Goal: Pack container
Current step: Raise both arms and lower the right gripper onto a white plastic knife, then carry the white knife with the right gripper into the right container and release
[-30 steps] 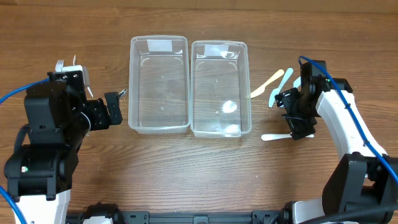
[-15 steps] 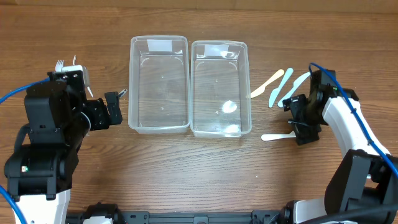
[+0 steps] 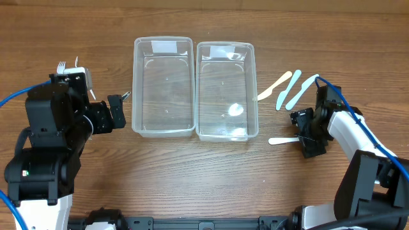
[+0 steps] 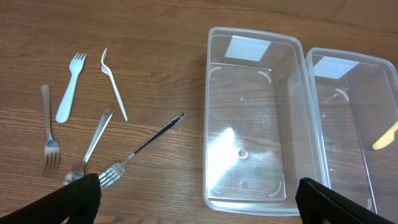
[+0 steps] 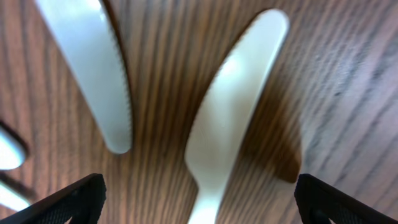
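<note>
**First onlooker:** Where is the cutlery, and what state is the right tool (image 3: 305, 133) in?

**Second onlooker:** The right tool is spread wide and grips nothing; the right wrist view shows a white knife (image 5: 233, 112) lying flat on the desk (image 5: 336, 68) between the fingers (image 5: 62, 204); a serrated knife (image 5: 93, 68) lies just beside it, not touching. From overhead, the knives lie loose to the right of the two containers (image 3: 163, 86); I see no cutlery in either container; the bright patches in the right one look like glare.

**First onlooker:** And the left tool (image 3: 118, 112)?

**Second onlooker:** Also open and empty; it sits just left of the containers; several forks (image 4: 69, 87) lie scattered on the desk on that side.

**First onlooker:** How will the knife handle?

**Second onlooker:** My judgement only: it looks like thin plastic, so very light; fairly stiff along its length, yet it may bend under a hard squeeze; the surface looks smooth and probably slippery. It lies flat on the desk, so there is little edge to catch.

**First onlooker:** Where to take hold?

**Second onlooker:** Across the narrow handle, close to the blade for balance; fingertips down at the wood; close gently; a skewed pinch could make it skid or flip.
</note>
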Robot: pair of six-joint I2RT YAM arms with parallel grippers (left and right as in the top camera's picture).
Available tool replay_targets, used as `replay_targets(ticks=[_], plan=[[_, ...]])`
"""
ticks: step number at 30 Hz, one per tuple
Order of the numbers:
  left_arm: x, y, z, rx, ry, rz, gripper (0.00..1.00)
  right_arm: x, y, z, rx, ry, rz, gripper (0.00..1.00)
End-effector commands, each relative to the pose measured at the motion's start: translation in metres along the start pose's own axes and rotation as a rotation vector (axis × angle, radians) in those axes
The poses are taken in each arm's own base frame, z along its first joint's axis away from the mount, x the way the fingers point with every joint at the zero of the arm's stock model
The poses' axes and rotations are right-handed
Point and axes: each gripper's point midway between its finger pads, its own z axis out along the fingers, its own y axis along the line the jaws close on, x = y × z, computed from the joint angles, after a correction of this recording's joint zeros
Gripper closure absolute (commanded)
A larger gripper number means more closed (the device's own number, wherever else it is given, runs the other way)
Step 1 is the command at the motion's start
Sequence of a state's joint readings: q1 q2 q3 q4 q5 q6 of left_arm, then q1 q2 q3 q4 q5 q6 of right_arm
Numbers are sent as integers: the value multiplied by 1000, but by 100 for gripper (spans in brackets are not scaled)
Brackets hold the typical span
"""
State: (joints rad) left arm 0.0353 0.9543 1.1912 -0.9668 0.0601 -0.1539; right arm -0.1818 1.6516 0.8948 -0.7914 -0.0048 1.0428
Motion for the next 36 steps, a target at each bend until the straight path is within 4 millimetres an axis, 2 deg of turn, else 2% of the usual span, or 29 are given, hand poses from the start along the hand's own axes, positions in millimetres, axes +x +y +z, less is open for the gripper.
replay_targets(ticks=[1, 7, 15, 20, 25, 30, 32, 36], plan=[[-7, -2, -5, 7, -20, 18, 0, -6, -7, 1, 31, -38, -1, 5], [-7, -2, -5, 8, -19, 18, 0, -5, -11, 6, 58, -30, -28, 7], [-7, -2, -5, 7, -19, 19, 0, 5, -29, 35, 175, 37, -33, 6], [-7, -2, -5, 7, -18, 19, 0, 8, -26, 38, 163, 57, -53, 11], [-7, -2, -5, 7, -19, 19, 0, 8, -26, 38, 161, 56, -53, 36], [-7, -2, -5, 7, -19, 19, 0, 10, -24, 38, 151, 71, -52, 51], [-7, -2, -5, 7, -19, 19, 0, 11, -24, 38, 149, 76, -52, 61], [-7, -2, -5, 7, -19, 19, 0, 11, -24, 38, 149, 76, -52, 75]])
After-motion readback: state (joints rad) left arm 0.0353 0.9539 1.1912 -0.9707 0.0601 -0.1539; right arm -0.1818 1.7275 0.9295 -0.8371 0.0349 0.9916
